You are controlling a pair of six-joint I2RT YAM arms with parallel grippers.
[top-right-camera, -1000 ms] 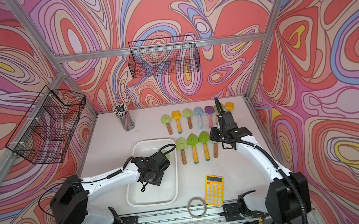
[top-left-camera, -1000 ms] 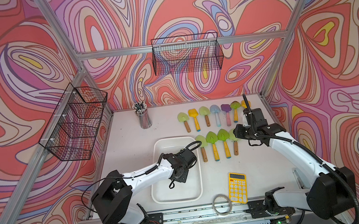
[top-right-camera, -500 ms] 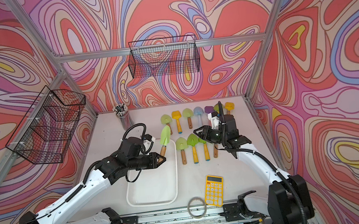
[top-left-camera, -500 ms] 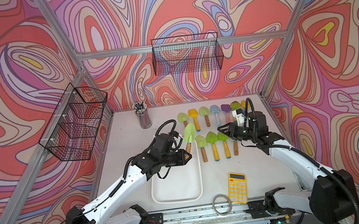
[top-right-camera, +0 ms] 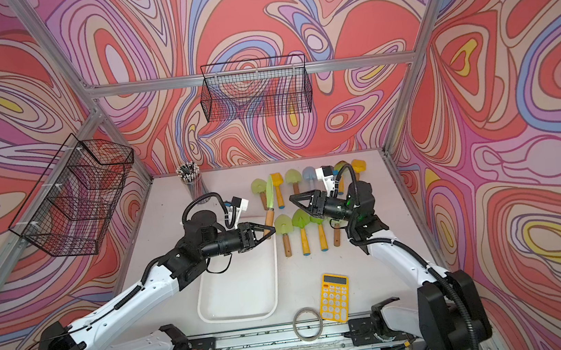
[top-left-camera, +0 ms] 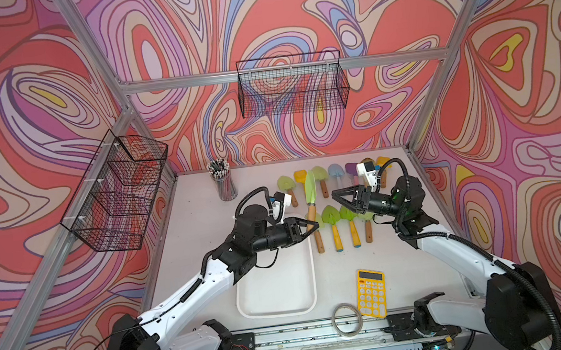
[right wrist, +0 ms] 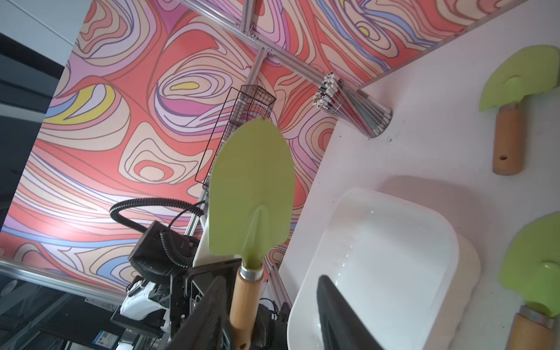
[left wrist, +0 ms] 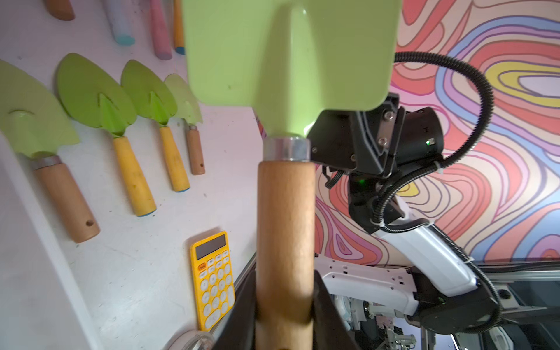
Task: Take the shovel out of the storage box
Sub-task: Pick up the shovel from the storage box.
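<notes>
White tabletop [top-left-camera: 196, 207], boxed in by swirl-printed walls. A long black wire mesh basket [top-left-camera: 292, 88] hangs on the back wall. A tiered black wire basket [top-left-camera: 119, 194] hangs on the left wall.

Shallow white plastic storage box [top-left-camera: 277, 284], with rounded corners and a raised rim, lies flat toward the front of the table, left of centre.

Left gripper [top-left-camera: 309, 223] reaches out level above the box's far end. It is clamped narrow on the lower part of a wooden handle. In the left wrist view a dark finger [left wrist: 330, 318] presses on each side of it.

Right gripper [top-left-camera: 335, 198] hovers over the front row of tools, facing the left gripper. Its fingers are parted to a middling gap with nothing held, and the tips are just short of the lifted tool.

The shovel [top-left-camera: 310, 194] has a light green pointed blade, a steel collar and a plain wooden handle. It is out of the box, held in the air off the box's far right corner, blade tipped up toward the back wall.

Right of the box, two rows of small shovels lie flat. The back row [top-left-camera: 318, 175] has mixed blade colours and is partly hidden by the right arm. The front row [top-left-camera: 331, 215] has green blades.

Clear cup of pencils [top-left-camera: 224, 187] stands near the back wall. Yellow calculator [top-left-camera: 371, 293] lies near the front edge. A grey ring of tape [top-left-camera: 347, 320] lies just beside it.
</notes>
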